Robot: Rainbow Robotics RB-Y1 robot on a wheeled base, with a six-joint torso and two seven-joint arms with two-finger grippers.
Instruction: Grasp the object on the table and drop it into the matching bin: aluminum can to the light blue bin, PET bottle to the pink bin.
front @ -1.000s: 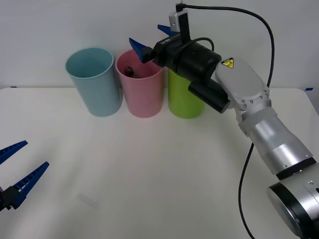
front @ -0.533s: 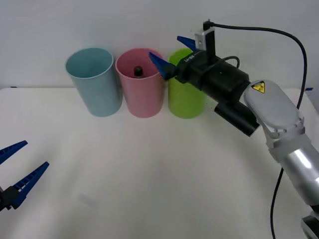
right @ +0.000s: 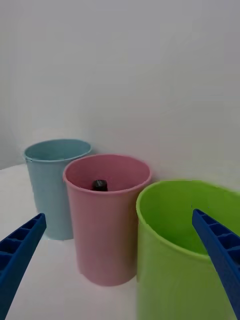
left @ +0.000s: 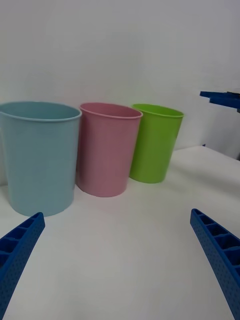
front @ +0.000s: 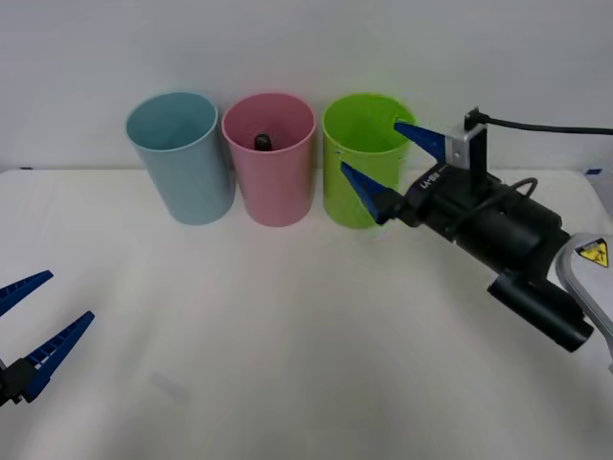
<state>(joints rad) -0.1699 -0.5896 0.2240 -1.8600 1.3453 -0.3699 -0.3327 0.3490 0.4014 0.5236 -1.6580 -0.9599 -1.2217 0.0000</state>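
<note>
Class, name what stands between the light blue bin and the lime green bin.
In the front view the pink bin stands between the light blue bin and the lime green bin, with the PET bottle inside it.

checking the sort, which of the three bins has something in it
The pink bin, the middle one: a black bottle cap shows inside it. The light blue bin and lime green bin look empty.

We see a lime green bin [front: 359,163] standing upright near the table's far edge, before a plain white wall [front: 287,48].
</note>
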